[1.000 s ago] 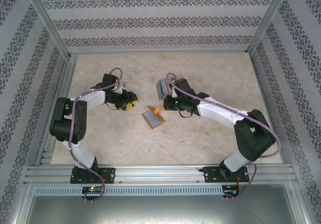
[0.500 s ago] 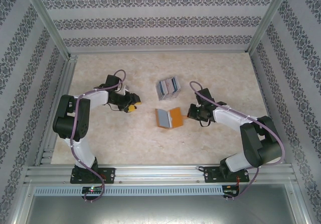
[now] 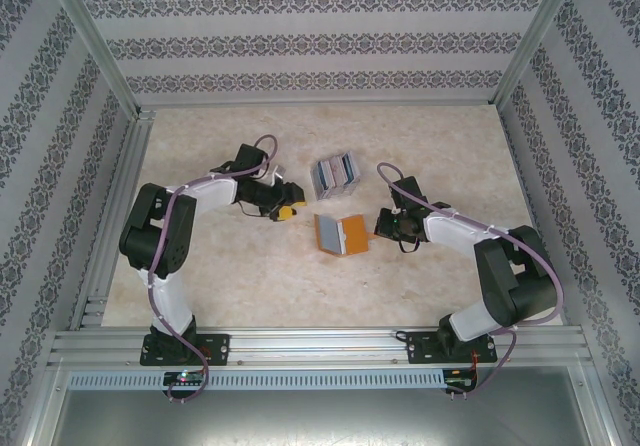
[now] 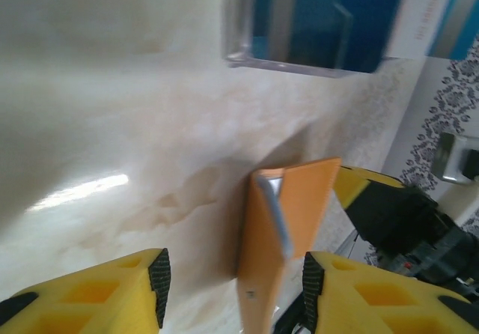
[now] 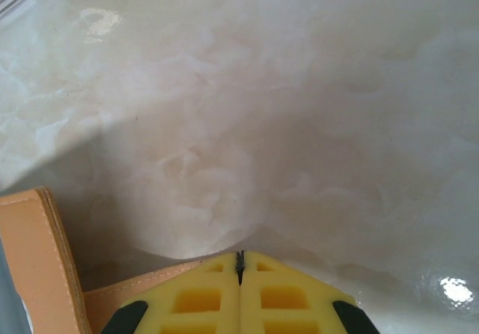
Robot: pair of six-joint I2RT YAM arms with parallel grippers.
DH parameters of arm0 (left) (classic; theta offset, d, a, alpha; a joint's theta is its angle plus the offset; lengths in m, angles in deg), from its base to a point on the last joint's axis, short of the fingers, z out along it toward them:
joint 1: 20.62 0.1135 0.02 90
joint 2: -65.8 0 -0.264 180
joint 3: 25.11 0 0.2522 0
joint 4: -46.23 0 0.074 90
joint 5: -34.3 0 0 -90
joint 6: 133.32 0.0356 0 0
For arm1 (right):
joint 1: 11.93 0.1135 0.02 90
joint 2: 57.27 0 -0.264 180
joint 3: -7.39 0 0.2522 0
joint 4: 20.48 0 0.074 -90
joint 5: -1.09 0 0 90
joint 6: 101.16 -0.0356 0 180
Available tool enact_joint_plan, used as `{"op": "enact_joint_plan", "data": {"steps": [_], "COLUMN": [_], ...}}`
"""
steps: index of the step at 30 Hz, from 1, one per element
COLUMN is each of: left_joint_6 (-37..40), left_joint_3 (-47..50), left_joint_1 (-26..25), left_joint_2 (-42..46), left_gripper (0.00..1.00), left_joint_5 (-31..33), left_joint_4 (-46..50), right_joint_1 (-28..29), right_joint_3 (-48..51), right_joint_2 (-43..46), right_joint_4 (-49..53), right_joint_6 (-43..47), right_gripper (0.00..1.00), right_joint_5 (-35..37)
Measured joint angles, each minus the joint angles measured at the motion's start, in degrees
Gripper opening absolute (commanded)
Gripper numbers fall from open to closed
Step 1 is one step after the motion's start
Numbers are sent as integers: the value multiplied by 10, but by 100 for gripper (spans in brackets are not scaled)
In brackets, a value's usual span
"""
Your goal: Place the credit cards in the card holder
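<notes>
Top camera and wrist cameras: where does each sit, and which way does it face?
Top: above and behind the left arm and right arm, both showing, looking down on table, wallet, cards.
Left wrist: low, facing the wallet's edge and cards; open left jaws show.
Right wrist: looking down at the table; shut right jaws show.
Shared: all see the wallet.

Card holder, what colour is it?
The card holder is orange-brown, clearest in the top external view.
</notes>
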Motion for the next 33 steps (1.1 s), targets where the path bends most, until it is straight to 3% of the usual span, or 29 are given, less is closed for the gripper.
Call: {"op": "enact_joint_plan", "data": {"steps": [11,33], "left_joint_6": [-9,27], "left_joint_3": [-3,14], "left_joint_1": [-14,-32], "left_joint_2": [0,-1], "left_gripper": [42,50], "left_joint_5": [0,43], "left_joint_4": [-6,77], "right_joint_1": [0,-12], "right_joint_3": [-3,3], "right_joint_2": [-26,-27], "right_joint_4": [-27,-45], "right_joint_6": [2,4], "right_gripper": [0,0], "right_joint_5": [-4,-10]}}
